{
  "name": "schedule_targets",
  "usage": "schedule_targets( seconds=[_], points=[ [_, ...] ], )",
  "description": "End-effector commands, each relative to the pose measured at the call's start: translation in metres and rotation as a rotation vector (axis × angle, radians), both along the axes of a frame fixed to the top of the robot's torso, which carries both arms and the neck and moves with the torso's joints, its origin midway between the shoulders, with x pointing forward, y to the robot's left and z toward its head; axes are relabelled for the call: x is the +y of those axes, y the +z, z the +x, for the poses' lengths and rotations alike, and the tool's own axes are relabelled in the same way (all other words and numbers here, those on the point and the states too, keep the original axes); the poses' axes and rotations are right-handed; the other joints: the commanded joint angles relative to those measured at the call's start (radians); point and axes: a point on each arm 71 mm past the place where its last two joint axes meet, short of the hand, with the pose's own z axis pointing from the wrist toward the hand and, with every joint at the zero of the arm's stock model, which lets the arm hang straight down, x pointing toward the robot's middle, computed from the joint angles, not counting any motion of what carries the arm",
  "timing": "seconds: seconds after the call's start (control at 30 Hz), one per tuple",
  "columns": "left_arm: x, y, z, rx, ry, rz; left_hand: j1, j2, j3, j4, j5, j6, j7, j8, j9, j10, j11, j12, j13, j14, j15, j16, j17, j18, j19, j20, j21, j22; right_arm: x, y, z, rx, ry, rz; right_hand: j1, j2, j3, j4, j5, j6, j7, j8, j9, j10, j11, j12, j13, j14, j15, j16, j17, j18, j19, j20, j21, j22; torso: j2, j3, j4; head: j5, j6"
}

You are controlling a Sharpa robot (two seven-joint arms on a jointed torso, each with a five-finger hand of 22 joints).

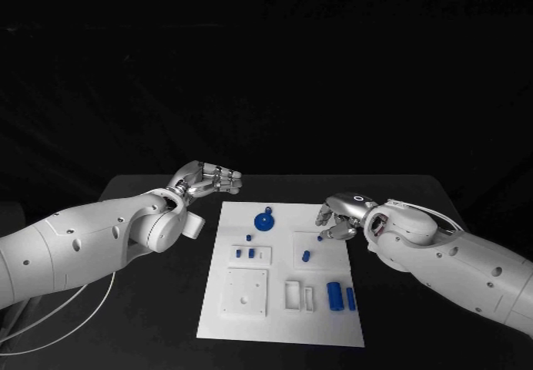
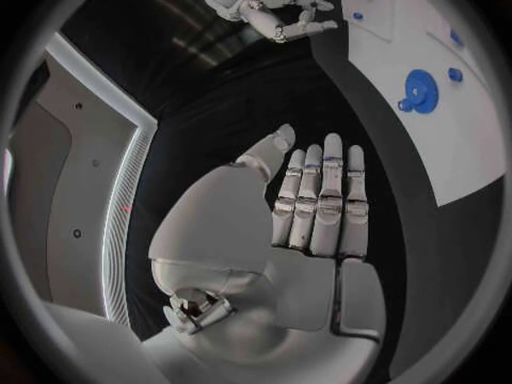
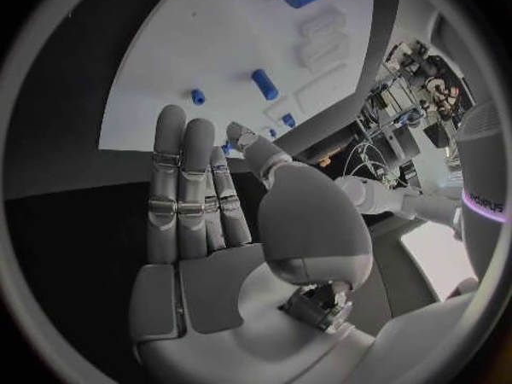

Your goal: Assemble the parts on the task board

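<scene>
Task board: we see the white task board (image 1: 283, 308) lying flat in the middle of the black table (image 1: 133, 308), its long side running away from the robot.
Round part: a blue disc-shaped part (image 1: 264, 221) with a small knob sits on the board near its far edge; we also see it in the left wrist view (image 2: 418, 91).
Small parts: a few short blue pegs (image 1: 251, 251) stand in the board's middle band, and one blue peg (image 1: 306, 255) lies just beside them toward the right hand.
Cylinder: a larger blue cylinder (image 1: 334, 293) lies near the board's near right corner, with a thinner blue pin (image 1: 351, 299) just beside it.
Recesses: a square plate outline (image 1: 246, 293) and narrow slots (image 1: 292, 296) mark the board's near half.
Left hand: our left hand (image 1: 209, 181) hovers off the board's far left corner, over the table; fingers straight and side by side, holding nothing (image 2: 320, 205).
Right hand: our right hand (image 1: 339, 223) hangs at the board's right edge near the far end, fingers curled, nothing in it (image 3: 197, 188).
</scene>
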Motion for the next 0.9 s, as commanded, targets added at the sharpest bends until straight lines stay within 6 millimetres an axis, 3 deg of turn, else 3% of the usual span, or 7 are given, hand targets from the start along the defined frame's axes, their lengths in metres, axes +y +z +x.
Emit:
schedule_targets(
  seconds=[0.03,0.13,0.23,0.5,0.9],
  points=[
    [-0.003,0.006,-0.002,-0.021,0.0,-0.088,0.003,-0.009,-0.011,-0.001,0.001,-0.018,0.002,-0.005,-0.002,-0.029,0.008,-0.002,0.0,-0.024,0.009,-0.003,-0.005,0.005,0.007,0.009,0.001,-0.024,0.001,-0.002,-0.001,-0.068,-0.033,-0.1,0.003,-0.013,0.015,0.003,-0.005,-0.006,0.002,-0.003,0.0,-0.009,0.0,-0.004,-0.001,0.003,0.004,0.014,0.007,0.008,0.001,0.002,0.006,0.016,-0.002,-0.0022,0.0017,0.0,-0.003],
    [-0.004,0.007,-0.005,-0.025,0.001,-0.103,0.014,-0.003,-0.041,-0.003,0.002,-0.029,0.003,-0.004,-0.002,-0.057,0.015,-0.001,0.0,-0.053,0.02,-0.002,-0.008,0.025,0.019,0.025,0.002,-0.087,0.004,-0.007,-0.003,-0.074,-0.032,-0.126,0.005,-0.019,0.025,0.004,-0.014,-0.009,0.003,-0.003,-0.001,-0.011,0.001,-0.004,0.0,0.002,0.006,0.02,0.009,0.007,-0.001,0.003,0.009,0.029,-0.001,-0.0026,0.0004,0.002,-0.004],
    [-0.005,0.009,-0.006,-0.027,0.0,-0.111,0.019,0.007,-0.063,-0.005,0.003,-0.028,0.005,-0.003,-0.002,-0.061,0.016,-0.003,-0.001,-0.057,0.023,-0.003,-0.008,0.033,0.029,0.03,0.003,-0.132,0.006,-0.01,-0.004,-0.077,-0.033,-0.141,0.008,-0.024,0.036,0.003,-0.02,-0.012,0.005,-0.003,-0.001,-0.016,0.002,-0.004,0.0,0.001,0.009,0.028,0.011,0.008,-0.001,0.005,0.012,0.04,-0.001,-0.0016,-0.0011,0.004,-0.003],
    [-0.01,0.012,-0.008,-0.033,-0.012,-0.125,0.023,0.022,-0.095,-0.021,0.004,-0.027,0.007,-0.004,-0.002,-0.064,0.02,-0.002,0.0,-0.053,0.022,-0.003,-0.007,0.033,0.062,0.028,0.008,-0.27,0.011,-0.023,-0.004,-0.092,-0.036,-0.173,0.01,-0.035,0.078,0.008,-0.034,-0.014,0.006,-0.003,-0.001,-0.017,0.003,-0.004,-0.001,-0.004,0.008,0.057,0.016,0.009,0.0,0.005,0.016,0.084,0.0,0.0021,0.0012,0.006,-0.004],
    [-0.013,0.014,-0.009,-0.021,-0.02,-0.125,0.023,0.028,-0.1,-0.023,0.004,-0.024,0.01,-0.004,-0.002,-0.065,0.023,-0.002,0.0,-0.051,0.021,-0.003,-0.006,0.032,0.075,0.027,0.013,-0.332,0.018,-0.035,-0.003,-0.096,-0.033,-0.177,0.008,-0.038,0.114,0.017,-0.053,-0.009,0.004,-0.003,0.0,-0.01,0.001,-0.004,-0.001,-0.007,0.008,0.08,0.016,0.01,0.002,0.005,0.012,0.122,0.001,0.0021,0.0013,0.007,-0.008]
  ],
)
